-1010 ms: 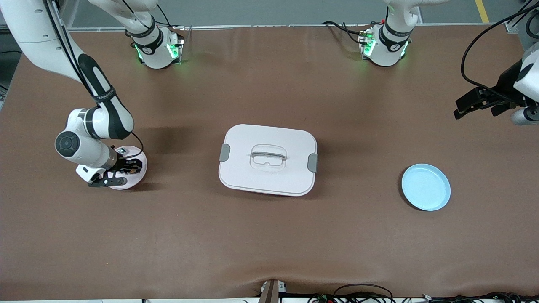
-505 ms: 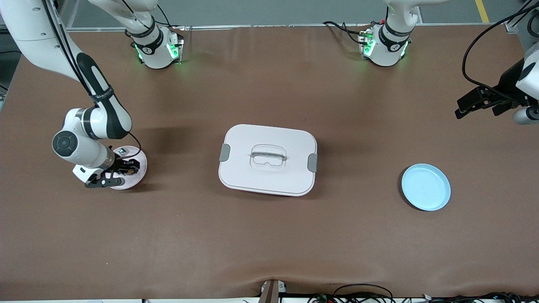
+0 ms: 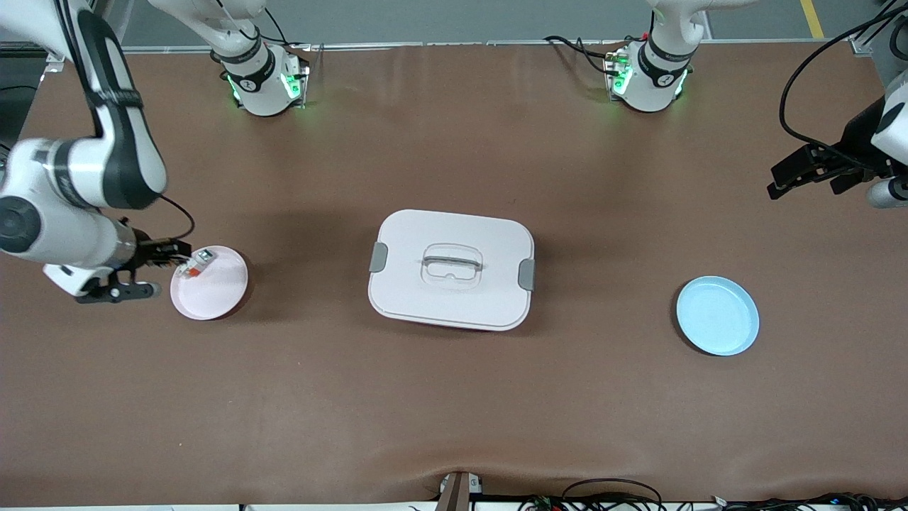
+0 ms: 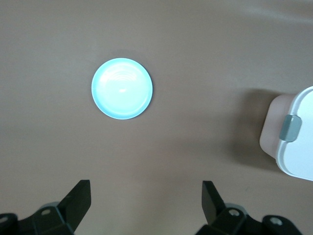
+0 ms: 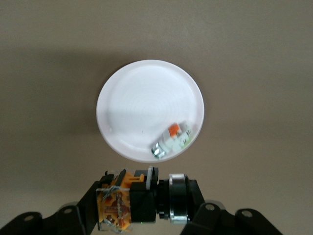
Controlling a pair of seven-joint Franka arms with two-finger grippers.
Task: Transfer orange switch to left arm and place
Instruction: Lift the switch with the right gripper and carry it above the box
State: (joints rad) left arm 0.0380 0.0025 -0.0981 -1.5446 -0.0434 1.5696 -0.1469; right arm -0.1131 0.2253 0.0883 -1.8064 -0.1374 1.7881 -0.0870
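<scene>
Surface (image 3: 454, 397) looks matt brown cloth/leatherette, slightly wrinkled; box (image 3: 451, 268) smooth white plastic w/ grey clasps; blue plate (image 3: 717, 316) glossy; white plate (image 5: 146, 105) smooth, semi-gloss; orange switch (image 5: 139, 198) plastic w/ metal ring.

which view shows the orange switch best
The right wrist view: the orange switch fills the lower frame, clamped in the right gripper above the white plate. The front view shows it only as a dark speck at that gripper. The left wrist view misses it.
</scene>
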